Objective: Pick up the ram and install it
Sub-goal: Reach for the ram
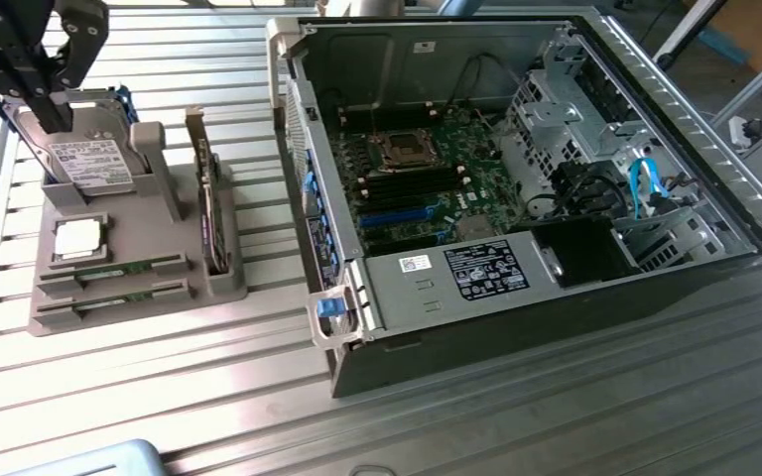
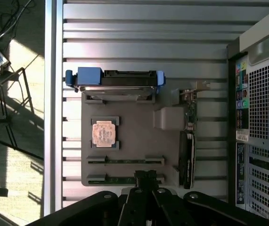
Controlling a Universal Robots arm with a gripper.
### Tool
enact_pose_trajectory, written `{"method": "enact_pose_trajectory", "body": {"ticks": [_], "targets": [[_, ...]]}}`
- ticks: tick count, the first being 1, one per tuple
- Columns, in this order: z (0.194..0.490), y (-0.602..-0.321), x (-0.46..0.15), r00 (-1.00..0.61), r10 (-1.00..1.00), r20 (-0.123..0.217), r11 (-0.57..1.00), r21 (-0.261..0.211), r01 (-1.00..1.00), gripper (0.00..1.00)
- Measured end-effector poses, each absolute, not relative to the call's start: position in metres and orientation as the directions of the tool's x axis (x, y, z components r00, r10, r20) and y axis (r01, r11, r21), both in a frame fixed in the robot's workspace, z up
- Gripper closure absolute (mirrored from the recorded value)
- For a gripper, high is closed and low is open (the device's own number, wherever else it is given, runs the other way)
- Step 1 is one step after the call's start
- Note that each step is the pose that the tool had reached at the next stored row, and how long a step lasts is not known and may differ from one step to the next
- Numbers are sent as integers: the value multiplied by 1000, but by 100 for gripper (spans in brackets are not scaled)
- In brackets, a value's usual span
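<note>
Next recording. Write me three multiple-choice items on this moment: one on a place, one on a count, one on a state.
1. Where do the ram sticks sit?
A) in slots of the grey holder
B) in a cardboard box
C) on a shelf

2. How many ram sticks does the holder carry?
A) one
B) two
C) four

3. How does the gripper stand?
A) wide open
B) shut on a ram stick
C) shut, holding nothing

Answers:
1 A, they lie in the holder's slots next to the processor chip.
2 B, two green sticks lie in slots side by side.
3 C, in the wrist view the fingers meet with nothing between them, and both sticks are in the holder.
</note>
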State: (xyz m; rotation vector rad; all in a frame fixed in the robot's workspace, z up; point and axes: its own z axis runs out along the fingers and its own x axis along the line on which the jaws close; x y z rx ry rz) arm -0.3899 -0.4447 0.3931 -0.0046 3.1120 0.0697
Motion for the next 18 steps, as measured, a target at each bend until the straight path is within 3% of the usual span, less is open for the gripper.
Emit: {"method": "enact_pose_trajectory", "body": {"ticks": [13,18], "targets": [[393,-515,-390,-1000,-2,-29,999,45,-4,89],[393,-515,-390,-1000,-2,-29,999,45,-4,89]]}}
